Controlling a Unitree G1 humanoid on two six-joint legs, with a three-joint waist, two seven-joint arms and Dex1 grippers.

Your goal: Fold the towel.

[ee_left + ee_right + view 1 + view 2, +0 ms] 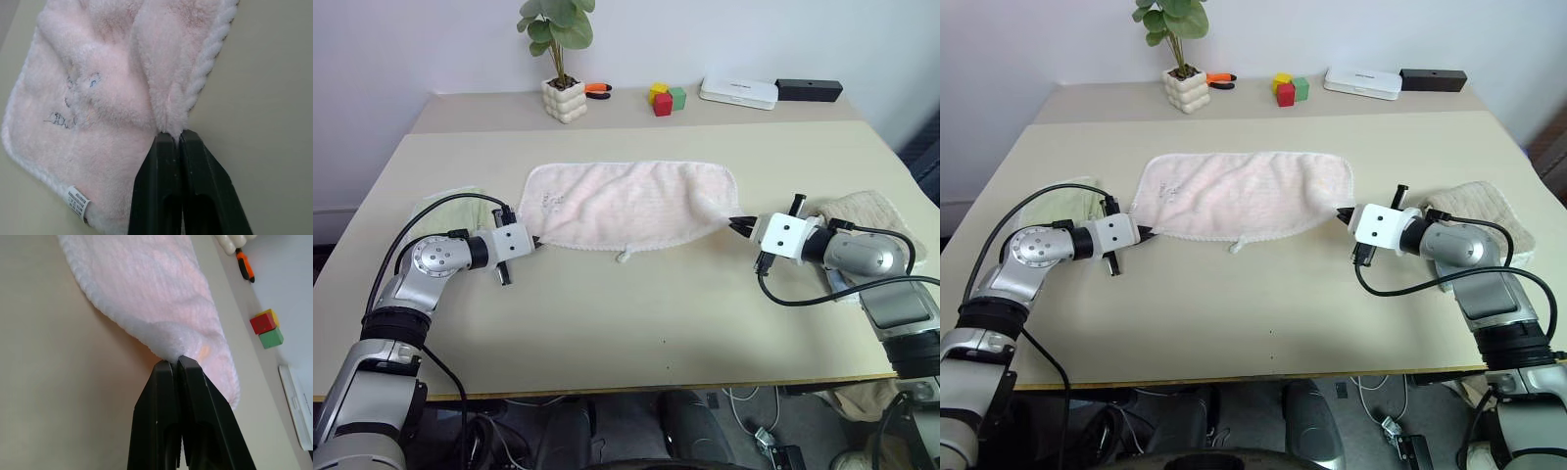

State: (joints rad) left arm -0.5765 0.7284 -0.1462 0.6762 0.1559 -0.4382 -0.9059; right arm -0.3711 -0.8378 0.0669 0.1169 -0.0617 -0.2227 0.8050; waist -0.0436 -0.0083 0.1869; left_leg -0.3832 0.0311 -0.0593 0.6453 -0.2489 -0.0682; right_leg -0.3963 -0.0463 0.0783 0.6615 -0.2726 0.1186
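Now we see the left gripper (pixel 171 139) and right gripper (pixel 175 363) each pinched shut on a near corner of the towel (pixel 631 203); with only thin bites of pile, either corner could slip free once lifted.

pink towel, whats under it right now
The pink towel lies spread on the beige table, with the left gripper and right gripper each shut on a near corner. Whatever might sit beneath its middle is covered; no bulge shows.
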